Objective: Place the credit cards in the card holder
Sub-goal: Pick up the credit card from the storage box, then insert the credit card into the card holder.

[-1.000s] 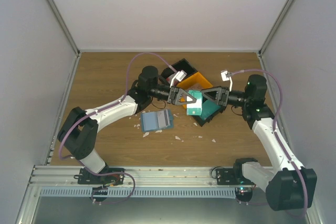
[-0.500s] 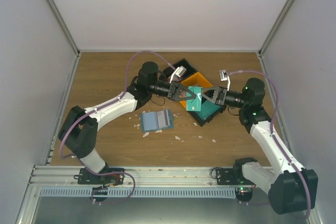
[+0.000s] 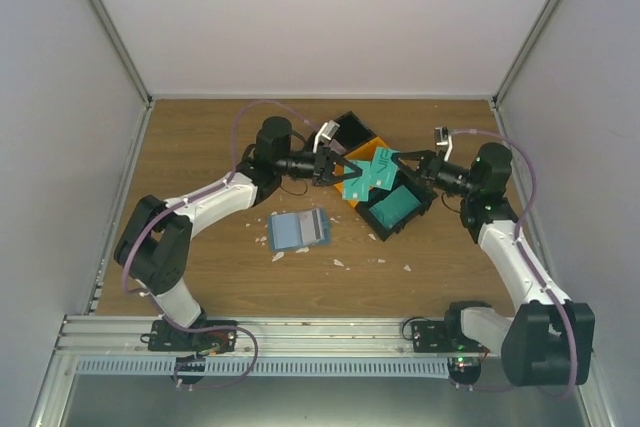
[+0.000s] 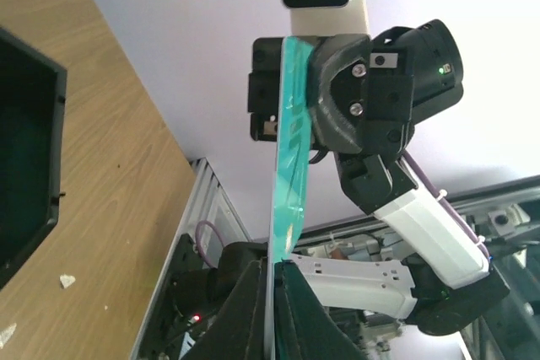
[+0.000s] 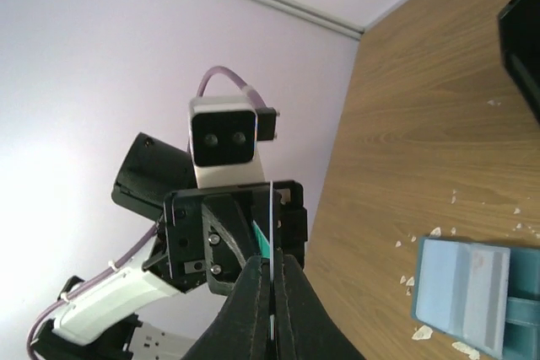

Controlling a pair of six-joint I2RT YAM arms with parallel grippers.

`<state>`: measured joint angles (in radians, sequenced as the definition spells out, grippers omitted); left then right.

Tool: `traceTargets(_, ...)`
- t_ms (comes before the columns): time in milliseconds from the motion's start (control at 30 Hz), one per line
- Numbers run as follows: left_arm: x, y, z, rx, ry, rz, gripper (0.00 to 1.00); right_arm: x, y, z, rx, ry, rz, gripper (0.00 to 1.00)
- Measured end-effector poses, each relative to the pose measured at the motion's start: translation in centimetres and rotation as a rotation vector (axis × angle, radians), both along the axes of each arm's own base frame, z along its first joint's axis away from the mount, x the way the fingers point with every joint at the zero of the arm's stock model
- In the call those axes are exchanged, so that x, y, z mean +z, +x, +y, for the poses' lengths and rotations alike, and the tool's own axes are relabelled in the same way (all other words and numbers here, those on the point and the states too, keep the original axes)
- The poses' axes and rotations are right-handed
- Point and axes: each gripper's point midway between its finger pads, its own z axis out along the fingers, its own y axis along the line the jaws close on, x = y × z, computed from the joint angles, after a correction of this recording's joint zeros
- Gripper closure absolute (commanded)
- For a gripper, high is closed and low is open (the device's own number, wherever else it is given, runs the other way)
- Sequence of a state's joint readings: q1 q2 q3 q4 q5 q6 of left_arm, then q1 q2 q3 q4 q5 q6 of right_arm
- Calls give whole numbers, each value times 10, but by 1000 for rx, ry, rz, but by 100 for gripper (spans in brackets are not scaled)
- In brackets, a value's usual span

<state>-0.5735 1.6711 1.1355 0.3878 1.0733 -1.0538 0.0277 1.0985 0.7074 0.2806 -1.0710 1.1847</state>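
Observation:
Two teal credit cards hang in the air above the orange insert, one in each gripper. My left gripper (image 3: 352, 173) is shut on one card's left edge and my right gripper (image 3: 393, 161) is shut on the other card. In the left wrist view my left gripper's card stands edge-on, with the right gripper's card behind it. In the right wrist view the other card (image 5: 272, 208) is a thin line rising from my right gripper (image 5: 272, 269). The card holder (image 3: 298, 229) lies open on the table, its pale striped slots up, and also shows in the right wrist view (image 5: 468, 280).
A black tray (image 3: 385, 226) holding a thick teal block (image 3: 398, 205) sits under the right gripper. An orange insert (image 3: 360, 158) and a second black tray (image 3: 353, 128) lie behind it. White scraps (image 3: 340, 263) are scattered near the card holder. A black tray's rim (image 4: 57, 149) shows in the left wrist view.
The right gripper closed on a second card. Both grippers then carried the cards toward the back of the table, and they now sit more tilted.

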Motion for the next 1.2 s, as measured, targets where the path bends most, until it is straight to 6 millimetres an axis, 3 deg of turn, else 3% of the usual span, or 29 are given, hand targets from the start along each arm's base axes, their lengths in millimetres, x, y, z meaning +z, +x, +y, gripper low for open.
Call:
traceTargets(200,-24,5,7,28,36,45,100,-10,22,-24,-103,-53,23,99)
traceTargets(367,-56,10,22,104,116,66,100,-7,42,-38,-160,-241,-95,100)
traceTargets(500,-69,10,37,171,176,51,100,-36,45,-39,-160,-415,-115,99)
traceTargets(600,-76,10,51,241,234,23,100,-67,34,-24,-95,-510,-86,99)
traceTargets(733,-91,11,70,321,312,9,100,-94,15,3,16,-571,-62,100)
traceTargets(933,-130,15,120,461,476,44,100,-126,1,50,149,-588,-9,99)
traceTargets(1200,-169,0,189,585,623,122,100,-174,-4,111,266,-556,125,100)
